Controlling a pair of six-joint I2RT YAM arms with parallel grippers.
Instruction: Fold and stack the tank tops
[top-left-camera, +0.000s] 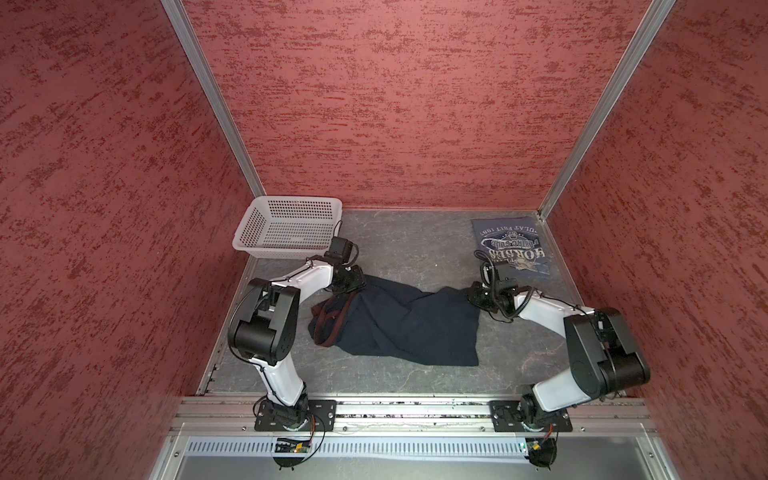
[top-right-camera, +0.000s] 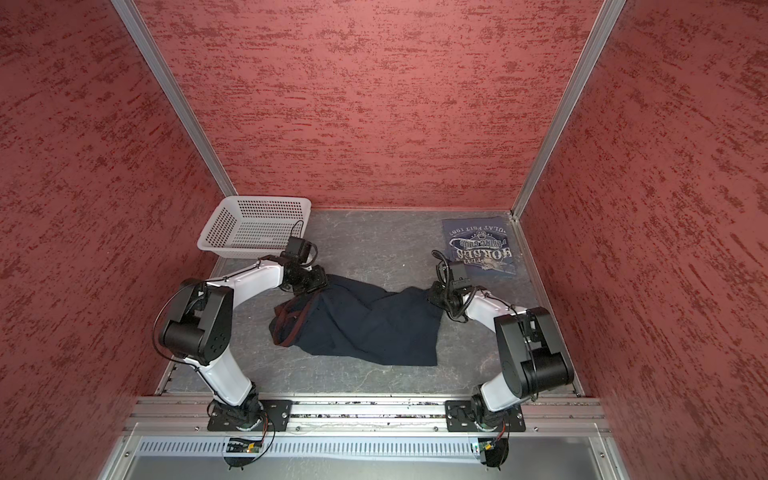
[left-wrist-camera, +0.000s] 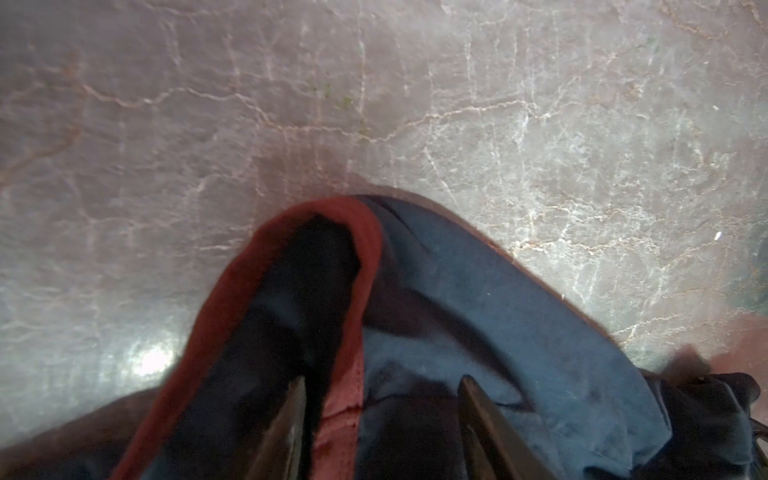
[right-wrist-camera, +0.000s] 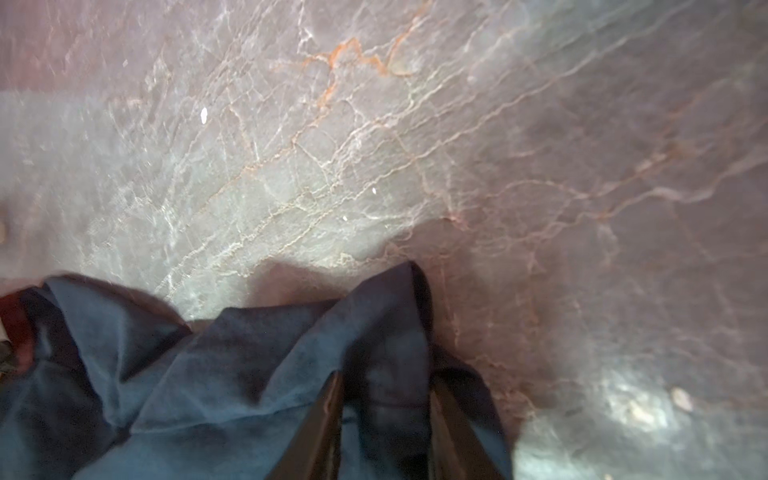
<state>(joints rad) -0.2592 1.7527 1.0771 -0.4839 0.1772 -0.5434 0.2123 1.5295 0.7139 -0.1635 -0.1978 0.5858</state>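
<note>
The navy tank top (top-left-camera: 407, 328) sprawls across the middle, bare grey table (top-left-camera: 415, 249) all round. The right pincer (right-wrist-camera: 386, 415) is closing on its edge. The left pincer (left-wrist-camera: 382, 415) straddles the maroon strap (left-wrist-camera: 232, 299), grip unclear. The slate-blue tank top (top-left-camera: 511, 245) lies flat in the far-right corner.

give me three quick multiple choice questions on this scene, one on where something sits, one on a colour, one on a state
1. Where is the white perforated basket? A back left corner of the table; B back right corner; C front centre.
2. What colour is the trim on the navy tank top? A white; B maroon; C yellow.
3. How does the slate-blue tank top lie? A crumpled in a heap; B hanging from a gripper; C folded flat.
1 A: it stands at the far left in both top views. 2 B: the left wrist view shows a maroon band along its edge. 3 C: it is a neat rectangle, lettering up.
</note>
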